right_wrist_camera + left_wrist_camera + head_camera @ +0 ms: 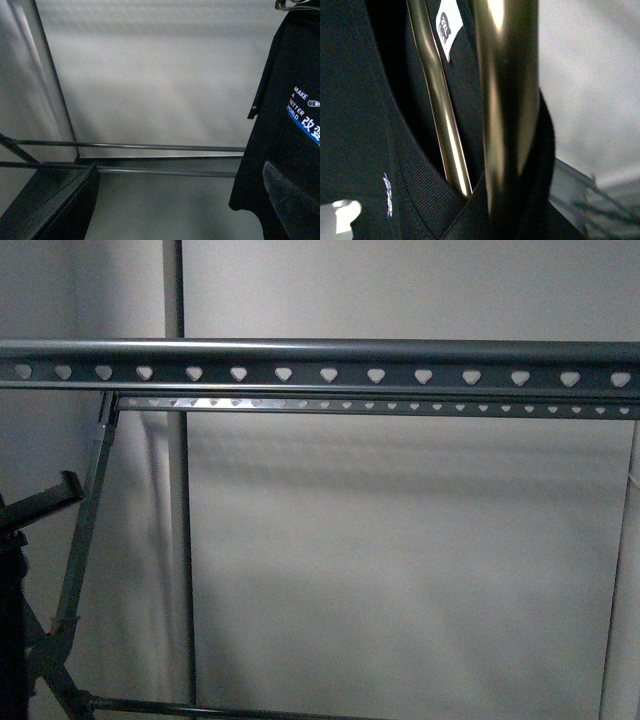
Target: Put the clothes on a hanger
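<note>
The hanger, a grey rack, fills the front view: a near rail (330, 368) and a far rail (400, 406), both punched with heart-shaped holes. In the left wrist view my left gripper (506, 216) is shut on the shiny coat hanger (506, 100), close up, with the clothes (355, 115), a black shirt with a white neck label (449, 26), draped on it. In the right wrist view my right gripper (175, 210) is open and empty. The black shirt (285, 90) with blue and white print hangs beside its one finger (292, 200).
The rack's crossed legs (85, 540) stand at the left of the front view, with a dark arm part (45, 502) at the left edge. Two low rack bars (150, 147) cross the right wrist view. A pale wall (400, 560) is behind.
</note>
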Controlling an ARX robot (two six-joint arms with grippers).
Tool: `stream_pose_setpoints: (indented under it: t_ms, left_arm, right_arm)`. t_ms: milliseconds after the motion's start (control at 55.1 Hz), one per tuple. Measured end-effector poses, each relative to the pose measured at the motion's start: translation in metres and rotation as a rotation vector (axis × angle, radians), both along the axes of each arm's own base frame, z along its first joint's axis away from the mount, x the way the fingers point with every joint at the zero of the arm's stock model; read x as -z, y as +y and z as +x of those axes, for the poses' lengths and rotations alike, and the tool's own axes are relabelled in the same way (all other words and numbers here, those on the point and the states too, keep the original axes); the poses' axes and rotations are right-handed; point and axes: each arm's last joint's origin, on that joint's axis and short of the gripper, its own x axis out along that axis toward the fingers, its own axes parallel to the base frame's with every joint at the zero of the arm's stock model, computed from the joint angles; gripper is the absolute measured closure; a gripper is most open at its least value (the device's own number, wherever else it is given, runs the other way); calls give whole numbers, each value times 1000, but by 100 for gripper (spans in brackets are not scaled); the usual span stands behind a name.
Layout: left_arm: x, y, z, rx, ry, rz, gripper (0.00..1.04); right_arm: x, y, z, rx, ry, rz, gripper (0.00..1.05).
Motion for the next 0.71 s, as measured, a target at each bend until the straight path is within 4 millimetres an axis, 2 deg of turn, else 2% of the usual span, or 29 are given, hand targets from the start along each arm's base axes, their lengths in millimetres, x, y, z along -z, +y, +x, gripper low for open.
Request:
stream_pose_setpoints:
  t_ms: [36,127,181,290,345,454,562,653,707]
  left_arm:
    - [-4,-7,-13,119,-6,11,99]
    - [-10,-15,-28,302,3,41,99]
    - [-12,-22,-41,510,39,92,99]
    - [-2,-30,-71,904,118,224,99]
    - [0,-30,-75,1012,130,281,99]
    - [1,-24,-67,1175,94,361,99]
    - [-8,-16,-37,1351,-59,532,99]
    - [-16,-15,-22,1454,-130,622,99]
    - [-24,-18,-12,1506,-178,733,99]
  right_arm:
    - [0,0,0,0,0,0,7]
    - [0,0,0,0,0,0,7]
    - [0,0,0,0,0,0,7]
    - [0,0,0,-1,0,0,7]
    - [0,0,0,0,0,0,7]
    - [0,0,0,0,0,0,7]
    - [0,0,0,0,0,0,7]
    - [0,0,0,0,0,0,7]
    - [0,0,0,0,0,0,7]
